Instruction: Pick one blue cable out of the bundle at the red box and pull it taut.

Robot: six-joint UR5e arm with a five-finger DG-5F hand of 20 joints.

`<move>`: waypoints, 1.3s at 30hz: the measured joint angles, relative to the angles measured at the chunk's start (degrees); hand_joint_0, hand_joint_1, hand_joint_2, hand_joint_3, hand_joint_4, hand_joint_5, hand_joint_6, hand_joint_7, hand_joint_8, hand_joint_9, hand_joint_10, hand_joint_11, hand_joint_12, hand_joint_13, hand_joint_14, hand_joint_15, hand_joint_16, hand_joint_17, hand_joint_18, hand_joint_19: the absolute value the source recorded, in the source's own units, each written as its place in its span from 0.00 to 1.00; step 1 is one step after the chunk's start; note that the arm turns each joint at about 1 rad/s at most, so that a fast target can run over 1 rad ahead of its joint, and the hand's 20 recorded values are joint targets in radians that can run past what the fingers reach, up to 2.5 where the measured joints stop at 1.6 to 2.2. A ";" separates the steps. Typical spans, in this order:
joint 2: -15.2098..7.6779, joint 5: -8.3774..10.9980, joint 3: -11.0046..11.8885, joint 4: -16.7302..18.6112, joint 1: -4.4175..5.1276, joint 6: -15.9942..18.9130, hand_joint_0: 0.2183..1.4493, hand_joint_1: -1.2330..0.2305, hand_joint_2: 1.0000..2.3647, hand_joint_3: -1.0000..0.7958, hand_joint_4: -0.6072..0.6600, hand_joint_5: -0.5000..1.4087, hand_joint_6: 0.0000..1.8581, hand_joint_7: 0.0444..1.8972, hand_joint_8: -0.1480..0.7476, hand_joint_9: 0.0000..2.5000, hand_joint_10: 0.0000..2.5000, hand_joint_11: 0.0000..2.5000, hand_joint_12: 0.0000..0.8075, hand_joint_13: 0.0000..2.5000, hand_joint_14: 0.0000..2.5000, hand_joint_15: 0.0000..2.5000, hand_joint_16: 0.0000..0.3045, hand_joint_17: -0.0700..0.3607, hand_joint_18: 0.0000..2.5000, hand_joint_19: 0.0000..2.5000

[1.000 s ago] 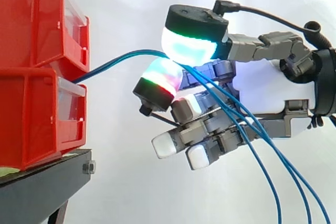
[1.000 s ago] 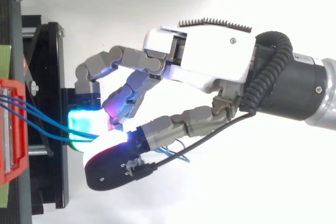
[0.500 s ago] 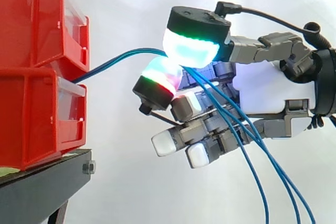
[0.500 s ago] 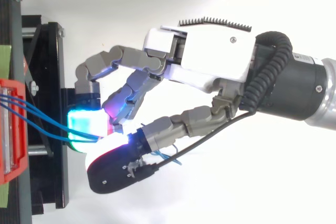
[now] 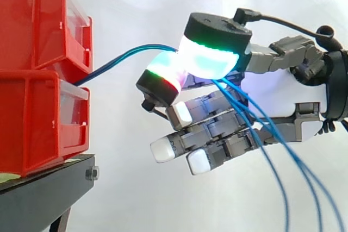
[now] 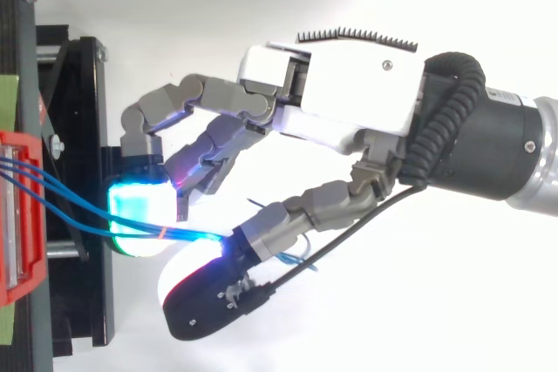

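Our hand (image 5: 293,93) pinches the blue cable (image 5: 124,57) near the red box (image 5: 38,126); next we must pull away to tauten it.

We can read no words, numbers or signs here.
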 measured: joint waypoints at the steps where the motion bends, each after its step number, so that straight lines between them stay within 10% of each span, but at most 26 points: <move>1: 0.00 0.00 0.00 -0.01 0.00 0.00 0.26 0.23 0.00 0.28 0.51 0.16 0.42 0.60 0.59 0.31 0.01 0.37 0.59 0.28 0.00 0.14 0.21 0.50 0.32 0.19; 12: 0.00 -0.19 0.00 -1.01 0.00 0.72 0.27 0.35 0.00 0.30 0.51 0.19 0.38 0.64 0.60 0.36 0.01 0.35 0.59 0.30 0.00 0.14 0.21 0.50 0.33 0.19; 22: -0.01 -0.33 0.00 -1.50 0.00 0.89 0.32 0.27 0.02 0.44 0.52 0.17 0.43 0.67 0.60 0.37 0.01 0.38 0.58 0.30 0.00 0.14 0.21 0.49 0.34 0.19; 39: -0.03 -0.36 0.00 -1.52 0.00 0.91 0.34 0.22 0.01 0.36 0.53 0.16 0.44 0.63 0.59 0.38 0.01 0.48 0.58 0.29 0.00 0.14 0.21 0.49 0.33 0.18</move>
